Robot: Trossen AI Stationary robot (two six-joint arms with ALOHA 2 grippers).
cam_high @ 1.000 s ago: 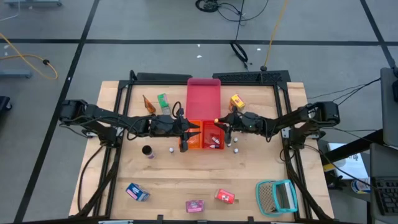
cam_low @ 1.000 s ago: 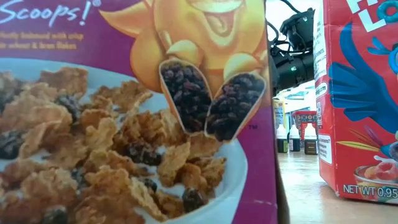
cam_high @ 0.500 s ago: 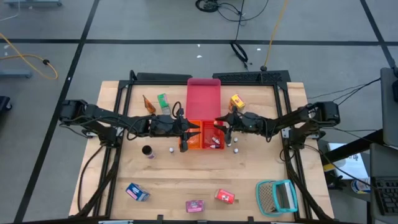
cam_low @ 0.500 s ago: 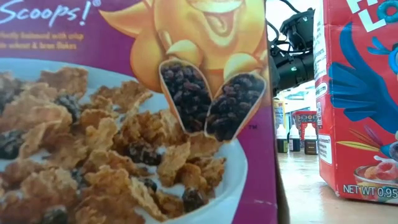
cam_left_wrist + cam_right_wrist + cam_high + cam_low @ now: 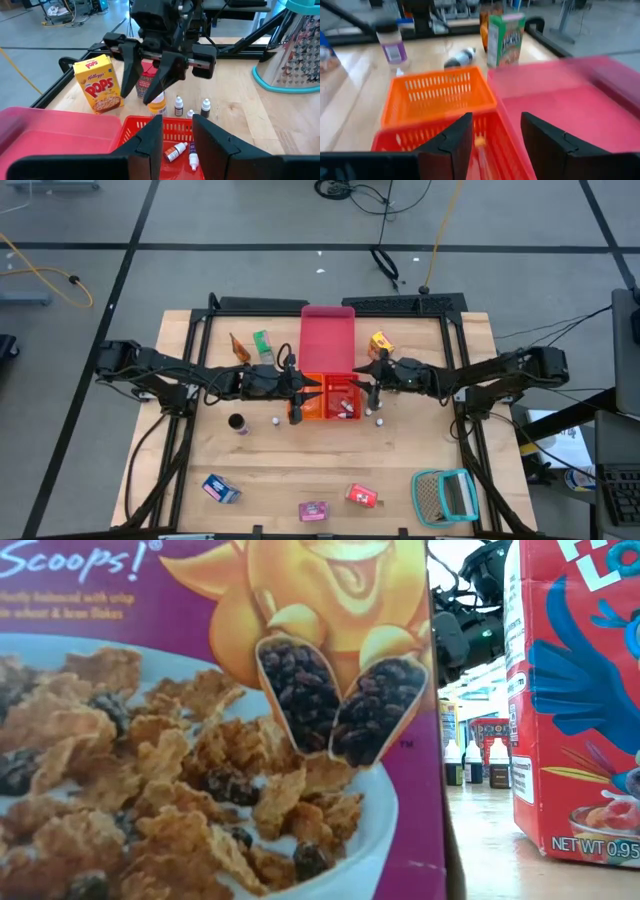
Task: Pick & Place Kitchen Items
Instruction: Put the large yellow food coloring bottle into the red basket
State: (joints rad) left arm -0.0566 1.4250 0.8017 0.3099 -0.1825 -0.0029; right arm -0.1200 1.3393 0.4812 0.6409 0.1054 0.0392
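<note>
Two open hands, left hand (image 5: 296, 397) and right hand (image 5: 366, 386), flank the red basket (image 5: 342, 402).

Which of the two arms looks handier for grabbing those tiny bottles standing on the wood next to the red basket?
Probably the right. Its gripper hangs with jaws open at the red basket edge, right by the tiny bottles. The left gripper sits over the orange basket, farther away.
</note>
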